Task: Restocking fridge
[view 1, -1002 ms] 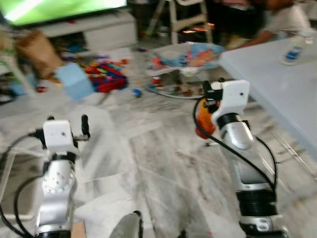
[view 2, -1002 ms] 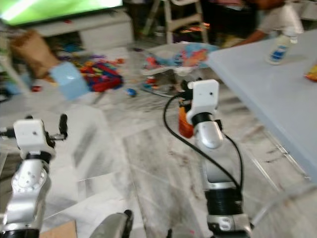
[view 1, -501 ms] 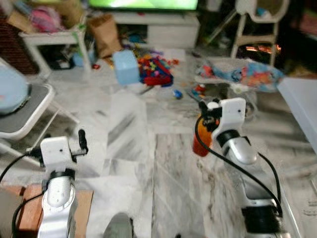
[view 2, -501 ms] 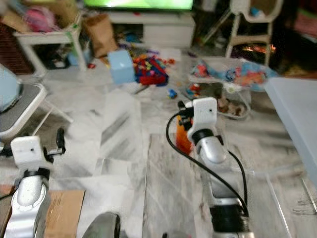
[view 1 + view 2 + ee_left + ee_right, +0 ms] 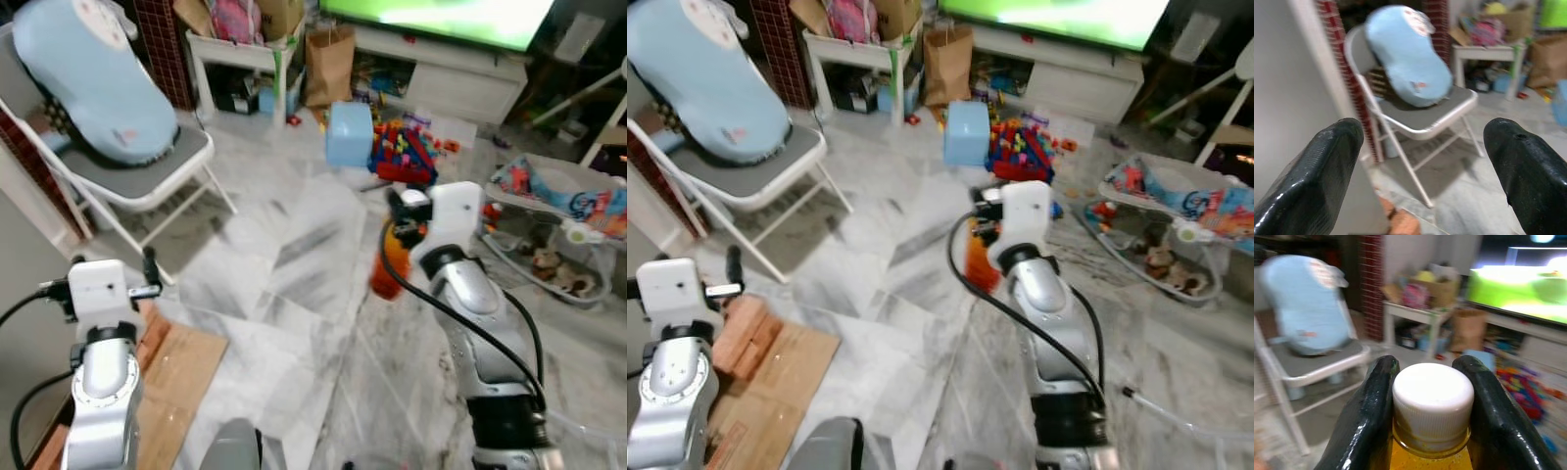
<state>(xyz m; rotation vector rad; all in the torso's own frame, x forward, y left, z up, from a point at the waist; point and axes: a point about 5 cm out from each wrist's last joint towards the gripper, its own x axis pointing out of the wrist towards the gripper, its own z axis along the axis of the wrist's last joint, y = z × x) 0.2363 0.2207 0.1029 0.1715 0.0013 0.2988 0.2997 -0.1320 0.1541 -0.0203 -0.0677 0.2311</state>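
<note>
An orange bottle [image 5: 385, 275] with a white cap [image 5: 1433, 393] hangs in the air over the marble floor, and my right gripper [image 5: 1433, 382] is shut on its neck just below the cap. The right arm is raised at centre right in the eye views. My left gripper [image 5: 1425, 161] is held low at the left, open with nothing between its fingers [image 5: 1327, 166]. It faces a grey folding chair [image 5: 1420, 115].
The folding chair [image 5: 137, 176] carries a light-blue cushion [image 5: 93, 88] at the left. Flat cardboard [image 5: 181, 377] lies on the floor by my left arm. Ahead are a blue box [image 5: 350, 134], toy bricks [image 5: 407, 157], a paper bag [image 5: 330, 64] and a baby bouncer [image 5: 568, 196].
The whole view has swung left: the grey table has left the picture and the folding chair and cardboard have come in. The right gripper still holds the orange bottle.
</note>
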